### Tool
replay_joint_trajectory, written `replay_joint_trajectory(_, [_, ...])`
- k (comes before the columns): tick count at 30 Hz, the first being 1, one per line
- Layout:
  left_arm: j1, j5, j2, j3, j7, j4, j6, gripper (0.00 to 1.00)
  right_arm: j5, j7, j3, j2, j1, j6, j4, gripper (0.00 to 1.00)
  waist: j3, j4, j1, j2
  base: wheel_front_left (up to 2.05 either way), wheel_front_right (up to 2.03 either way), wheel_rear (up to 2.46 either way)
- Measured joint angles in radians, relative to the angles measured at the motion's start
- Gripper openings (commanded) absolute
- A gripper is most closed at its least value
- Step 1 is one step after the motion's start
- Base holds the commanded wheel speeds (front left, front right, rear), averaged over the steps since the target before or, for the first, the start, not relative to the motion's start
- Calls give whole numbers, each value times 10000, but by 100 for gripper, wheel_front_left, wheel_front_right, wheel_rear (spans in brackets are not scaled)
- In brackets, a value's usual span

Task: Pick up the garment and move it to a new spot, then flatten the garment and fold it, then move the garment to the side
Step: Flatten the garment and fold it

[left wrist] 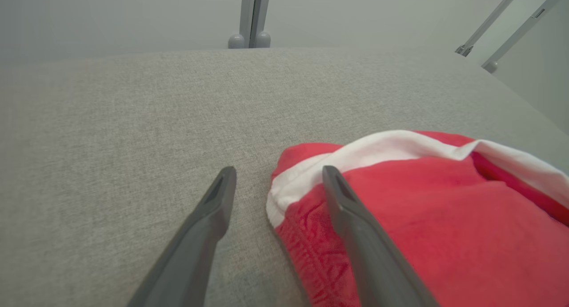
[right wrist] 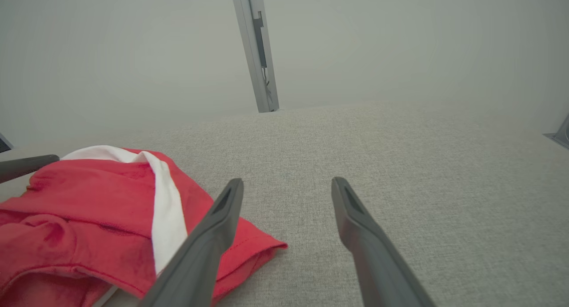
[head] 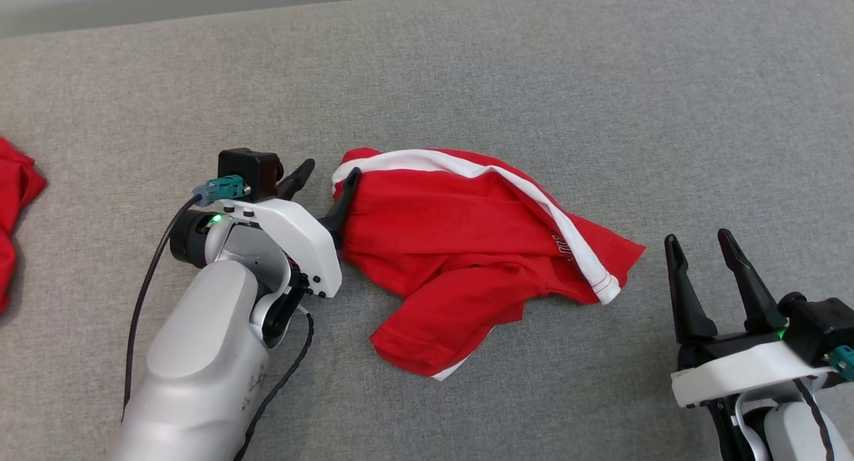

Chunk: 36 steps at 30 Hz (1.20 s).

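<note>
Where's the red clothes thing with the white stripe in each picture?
Head view: the red garment lies in the middle, on the grey surface.
Left wrist view: lower right.
Right wrist view: lower left.
Shared landmark: its white band.

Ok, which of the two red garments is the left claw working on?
The red garment with the white stripe, mid-surface; the open left claw straddles its edge. The other red garment lies apart at the far left.

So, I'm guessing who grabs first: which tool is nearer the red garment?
Left. The left tool is open at the left edge of the red garment, one finger over the cloth. The right tool is open too, off its right corner, apart from it.
</note>
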Motion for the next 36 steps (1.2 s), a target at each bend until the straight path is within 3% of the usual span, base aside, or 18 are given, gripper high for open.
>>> replay_joint_trajectory(5, [-233,-376,-25,-288,115,546,-56,100,17,-73,77,6,-127,0,82,100,91,-53,-1,0,0,0,0])
replay_joint_trajectory(6, [-234,-466,-33,-380,188,627,-88,96,36,-73,109,8,-127,0,105,100,109,-52,0,0,0,0,0])
replay_joint_trajectory(7, [-245,-552,-38,-458,186,663,-96,49,59,-73,155,6,-128,0,117,100,124,-50,0,0,0,0,0])
replay_joint_trajectory(8, [-297,-614,-33,-529,180,685,-98,19,61,-73,196,0,-129,0,119,100,138,-48,0,0,0,0,0])
replay_joint_trajectory(9, [-381,-683,-15,-617,167,686,-98,0,61,-73,270,-29,-130,0,115,100,153,-46,0,0,0,0,0])
replay_joint_trajectory(21, [-452,-1348,284,-1365,-426,849,-113,0,-372,583,1827,-201,580,0,-598,100,85,-64,0,0,0,0,0])
replay_joint_trajectory(30, [-634,-1505,278,-1697,-734,1028,-113,0,-631,846,1847,-155,587,0,-326,100,187,39,0,0,0,0,0])
replay_joint_trajectory(31, [-651,-1513,278,-1722,-782,1035,-113,0,-637,855,1812,-146,523,0,-242,93,203,64,0,0,0,0,0])
replay_joint_trajectory(32, [-675,-1515,272,-1758,-817,1043,-113,0,-640,855,1778,-134,446,0,-173,51,218,93,0,0,0,0,0])
replay_joint_trajectory(36, [-808,-1580,265,-1914,-970,1066,-113,0,-616,750,1682,-75,233,0,19,0,274,222,0,0,0,0,0])
